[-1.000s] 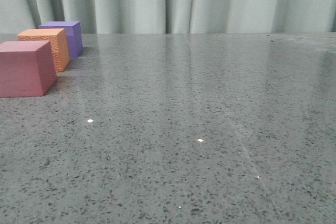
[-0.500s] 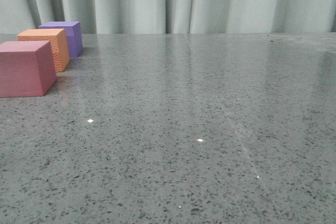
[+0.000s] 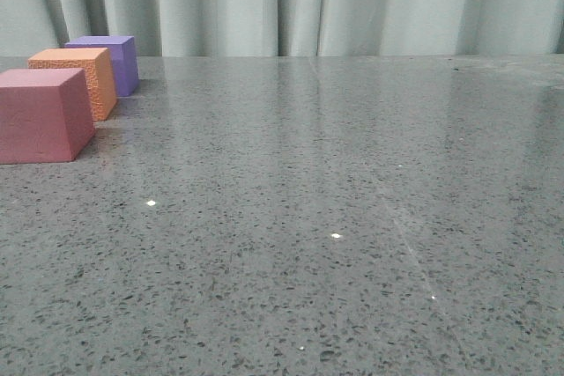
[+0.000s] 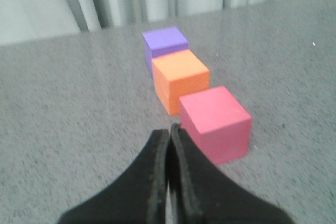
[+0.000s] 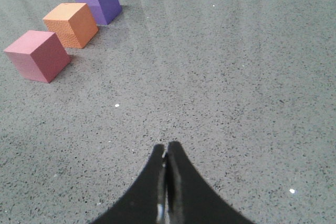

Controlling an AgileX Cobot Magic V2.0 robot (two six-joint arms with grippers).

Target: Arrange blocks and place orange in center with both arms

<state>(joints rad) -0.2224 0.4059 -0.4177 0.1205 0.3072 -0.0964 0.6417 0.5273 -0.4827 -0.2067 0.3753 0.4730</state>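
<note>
Pink cube (image 3: pixel 42 114), orange cube (image 3: pixel 74 81), purple cube (image 3: pixel 109 62) sit in a row on the table's (image 3: pixel 335 217) left side, orange in the middle. Left gripper (image 4: pixel 169 139) and right gripper (image 5: pixel 166 152) both pinched closed, empty.

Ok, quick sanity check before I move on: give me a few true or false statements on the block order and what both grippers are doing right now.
1. The orange cube sits between the pink-red cube and the purple cube. True.
2. The left gripper is shut on the pink-red cube. False: its jaws are closed on nothing, well above the table.
3. The right gripper is closed and holds nothing. True.
4. The purple cube is stacked on the orange cube. False: all three rest on the table in a row.
5. The cubes are at the table's right side in the front view. False: they are at the far left.
</note>
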